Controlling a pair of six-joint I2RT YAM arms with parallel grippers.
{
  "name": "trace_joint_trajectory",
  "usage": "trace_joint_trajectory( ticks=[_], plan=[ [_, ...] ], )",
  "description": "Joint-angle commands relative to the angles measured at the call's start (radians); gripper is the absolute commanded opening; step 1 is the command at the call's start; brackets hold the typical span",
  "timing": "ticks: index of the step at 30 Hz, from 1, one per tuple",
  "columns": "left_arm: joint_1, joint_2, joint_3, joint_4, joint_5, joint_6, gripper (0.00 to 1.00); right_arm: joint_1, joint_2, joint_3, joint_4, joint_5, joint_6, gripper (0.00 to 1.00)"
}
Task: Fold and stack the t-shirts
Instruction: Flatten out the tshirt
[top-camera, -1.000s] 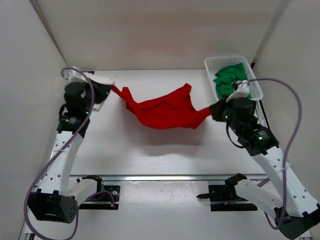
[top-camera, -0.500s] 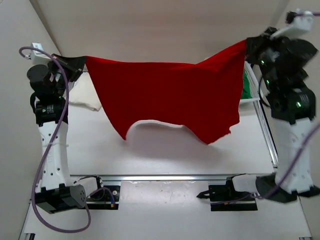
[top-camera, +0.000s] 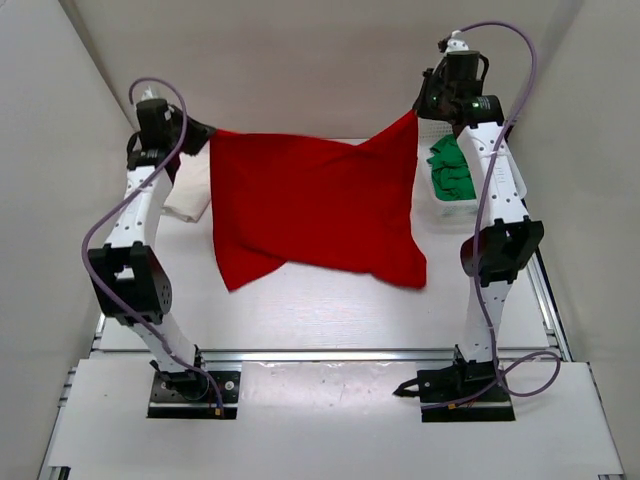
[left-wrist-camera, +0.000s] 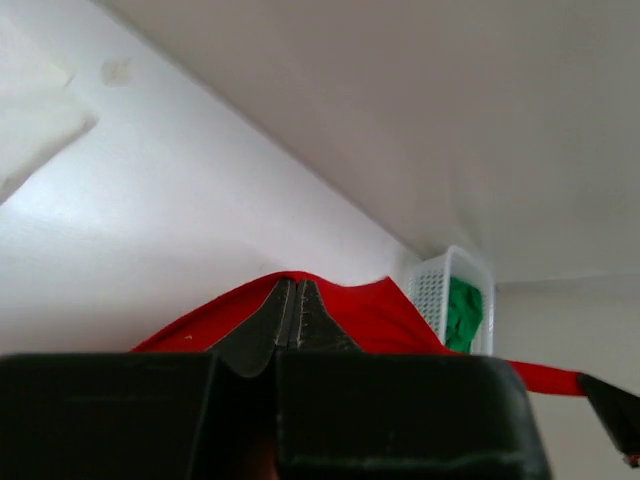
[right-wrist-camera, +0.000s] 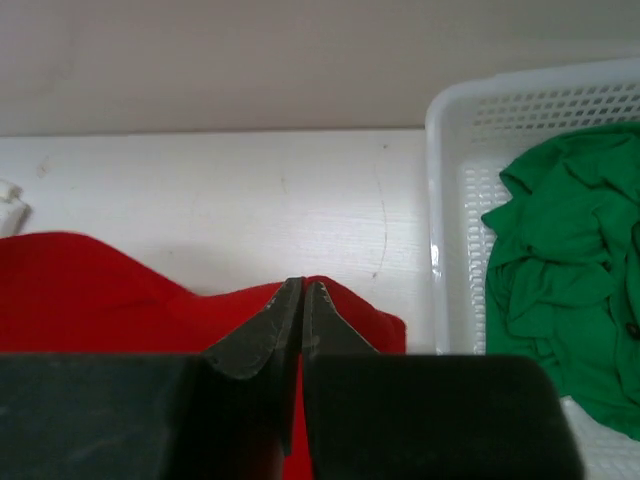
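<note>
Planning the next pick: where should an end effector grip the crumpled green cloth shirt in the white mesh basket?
Probably a raised fold atop the crumpled green cloth shirt, from above: the white plastic mesh basket walls off its sides, and bunched ridges offer pinchable edges.

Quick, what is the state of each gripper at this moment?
Left gripper: closed, holding the red t-shirt by one upper end.
Right gripper: closed, holding the red t-shirt by the other upper end.

Red t-shirt (top-camera: 315, 205) is hanging spread open. Green t-shirt (top-camera: 452, 168) is lying crumpled in basket (top-camera: 455, 212), white t-shirt (top-camera: 188, 204) lying far left.
</note>
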Motion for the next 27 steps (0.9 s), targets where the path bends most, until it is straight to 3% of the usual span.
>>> trace_joint_trajectory(
  ticks=[1,3,6,8,11,14,20,24,27],
  plan=[
    [0.018,-0.022,0.225,0.019,0.004,-0.029,0.00,-0.019,-0.129,0.157,0.211,-0.032,0.051,0.00],
    [0.050,-0.010,0.330,0.006,0.027,-0.044,0.00,-0.013,-0.183,0.162,0.302,-0.019,0.045,0.00],
    [0.079,-0.040,0.371,0.006,0.027,-0.052,0.00,-0.001,-0.258,0.131,0.373,-0.031,0.034,0.00],
    [0.102,-0.071,0.331,0.042,0.038,-0.059,0.00,-0.016,-0.284,0.119,0.342,-0.052,0.044,0.00],
    [0.110,-0.149,0.185,0.085,0.032,-0.047,0.00,-0.014,-0.364,-0.037,0.290,-0.049,0.038,0.00],
    [0.113,-0.235,0.004,0.128,0.015,-0.030,0.00,-0.011,-0.480,-0.302,0.304,-0.023,0.041,0.00],
    [0.106,-0.454,-0.486,0.203,-0.062,0.022,0.00,0.007,-0.810,-1.105,0.457,0.003,0.120,0.00],
    [0.113,-0.562,-0.819,0.239,-0.094,0.036,0.00,0.050,-0.987,-1.514,0.474,0.040,0.210,0.00],
    [0.141,-0.617,-1.006,0.252,-0.051,0.045,0.00,0.059,-1.095,-1.707,0.441,0.012,0.284,0.00]
  ],
)
